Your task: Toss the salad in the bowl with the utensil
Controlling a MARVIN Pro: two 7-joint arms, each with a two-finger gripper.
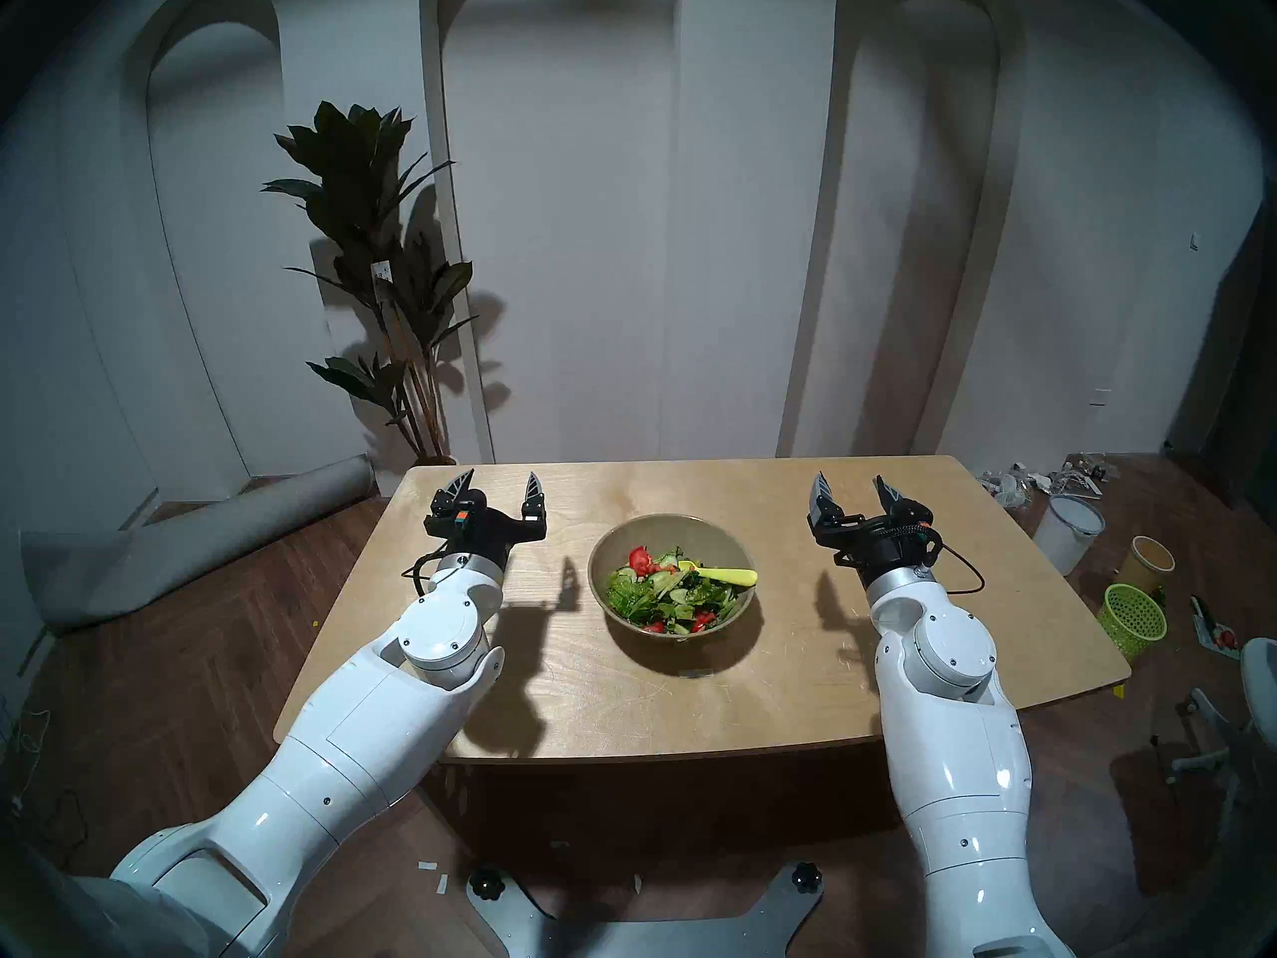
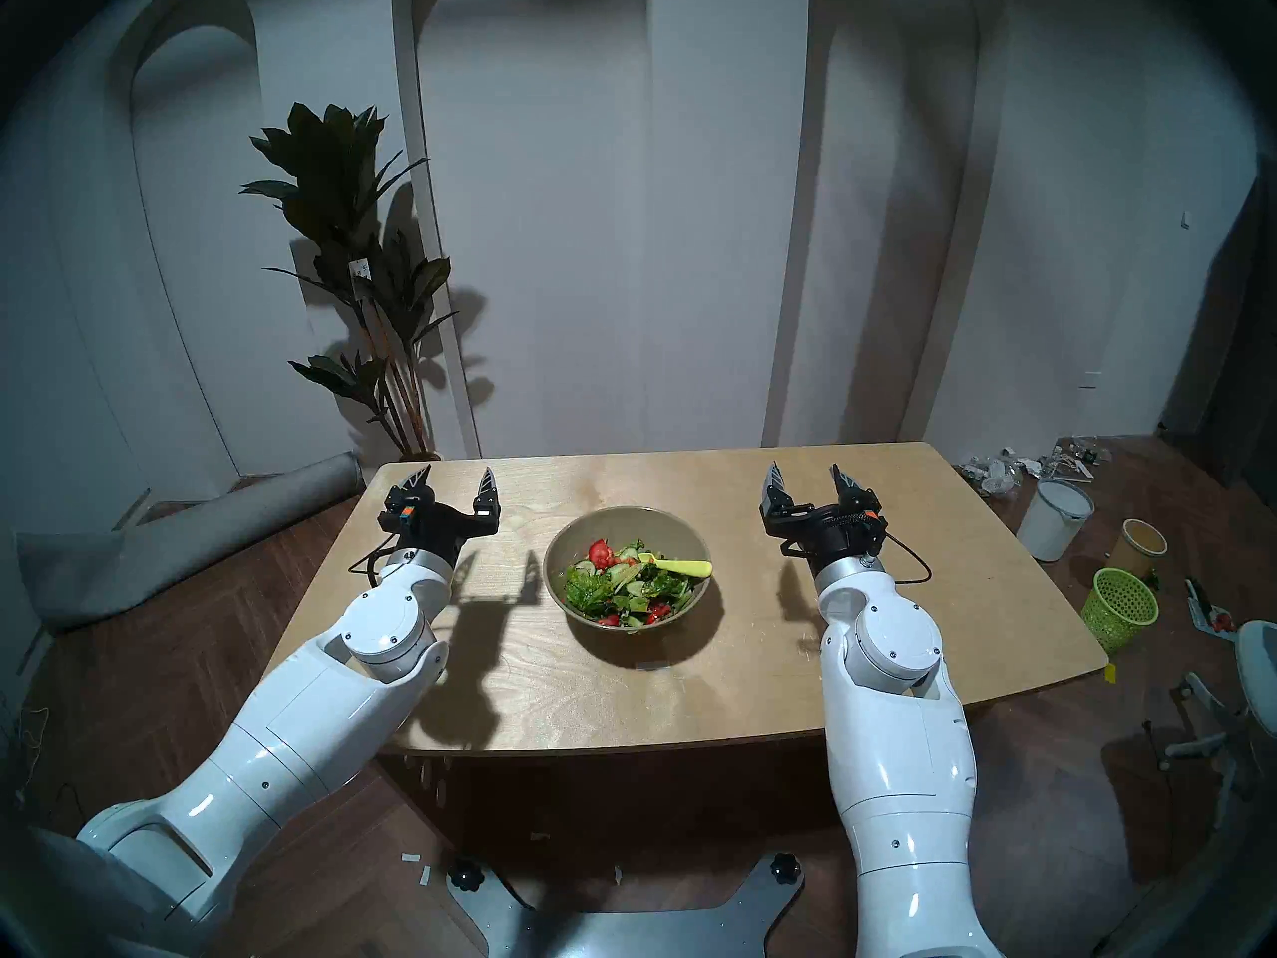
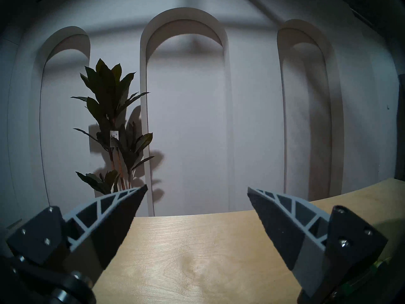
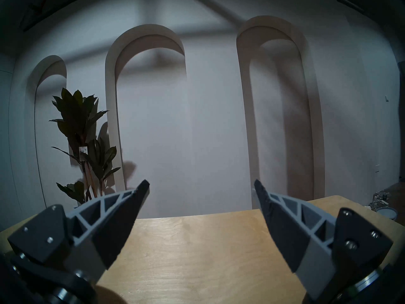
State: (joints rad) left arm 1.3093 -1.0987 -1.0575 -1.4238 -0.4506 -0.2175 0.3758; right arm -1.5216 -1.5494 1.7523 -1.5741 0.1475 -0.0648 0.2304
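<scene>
Salad [image 1: 663, 590] fills the olive bowl [image 1: 667, 526] mid-worktop [image 1: 553, 694]; yellow-green spoon [image 1: 725, 576] rests inside. Left claw [image 1: 499, 486] and right claw [image 1: 855, 488] flank it, both open, empty.

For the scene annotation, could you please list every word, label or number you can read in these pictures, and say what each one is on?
No text can be read anywhere.
White tag on the plant behind the table: dark print, too small and blurred to read.
Bowl, spoon, both grippers: no lettering visible.

A pale wooden tabletop [image 1: 898, 521] with rounded corners carries one thing: an olive-beige bowl [image 1: 608, 556] standing near its middle.
</scene>
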